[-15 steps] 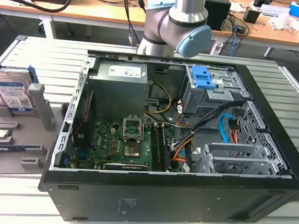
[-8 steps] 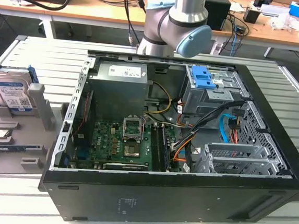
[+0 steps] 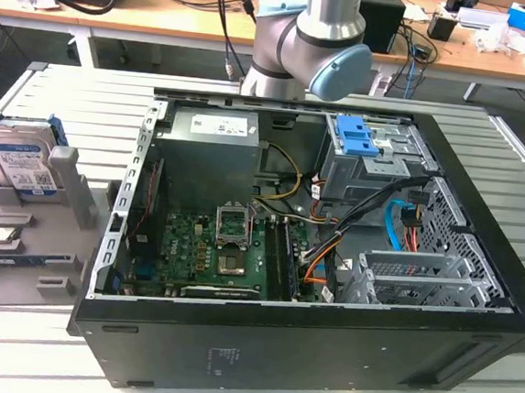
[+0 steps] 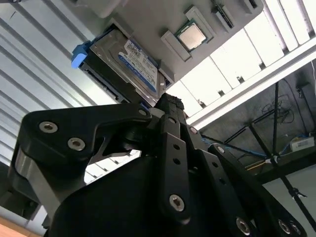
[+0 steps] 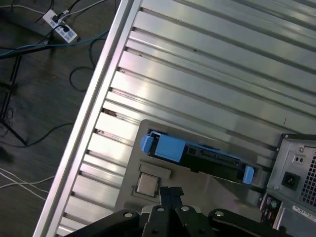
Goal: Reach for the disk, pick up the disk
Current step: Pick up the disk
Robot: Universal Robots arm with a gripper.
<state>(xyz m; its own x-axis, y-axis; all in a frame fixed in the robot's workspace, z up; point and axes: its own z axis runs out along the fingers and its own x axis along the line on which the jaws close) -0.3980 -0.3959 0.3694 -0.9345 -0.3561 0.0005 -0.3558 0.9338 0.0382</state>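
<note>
**Disk** [image 3: 22,162]: flat rectangular drive with a silver metal body, a blue-and-white label on its broad face and a bright blue plastic frame along the edges. It stands on edge in a slot of the fixture, at the exterior view's left, well apart from the computer case. In the first wrist view it is seen edge-on as a blue-capped bar [image 5: 197,155].

**Fixture** [image 3: 75,189]: matt grey plastic block with stepped pockets and an upright slot, lying on the bench.

**Processor chip** [image 5: 147,183]: small square with a dull silver lid, seated flat in a fixture pocket just beside the disk.

**Bench** [image 3: 512,182]: ribbed aluminium slats, pale and reflective.

**Computer case** [image 3: 277,345]: black steel box with its side open. Inside are a green board, bundled cables, perforated grey drive cages and a blue ridged latch [image 3: 355,136].

**Arm** [image 3: 317,45]: smooth grey tube with pale blue joint caps, behind the case.

**Fingers** [image 5: 166,193]: black metal links with screw heads. The tips are pressed together and nothing is held between them. They are clear of the disk and point toward the fixture, between the chip and the disk's long edge.
</note>
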